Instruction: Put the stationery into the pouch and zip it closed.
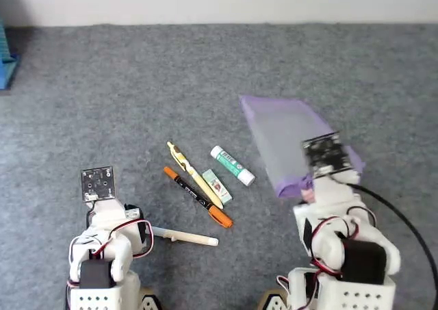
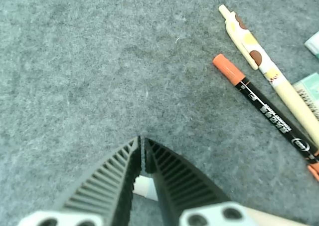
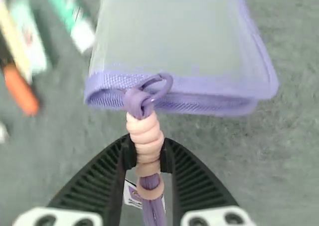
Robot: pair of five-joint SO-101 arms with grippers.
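purple pouch [image 1: 284, 135] at right of frame, clamped by its pink zip pull [image 3: 145, 131] in the right gripper [image 3: 147, 142] (likely to steady it); left gripper [image 2: 142, 143] closed at lower left, stationery [image 1: 195, 175] loose at centre.

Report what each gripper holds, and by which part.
Right gripper: the pouch, by its pink zipper pull. Left gripper: fingers shut, apparently on nothing; a cream pen lies under it.
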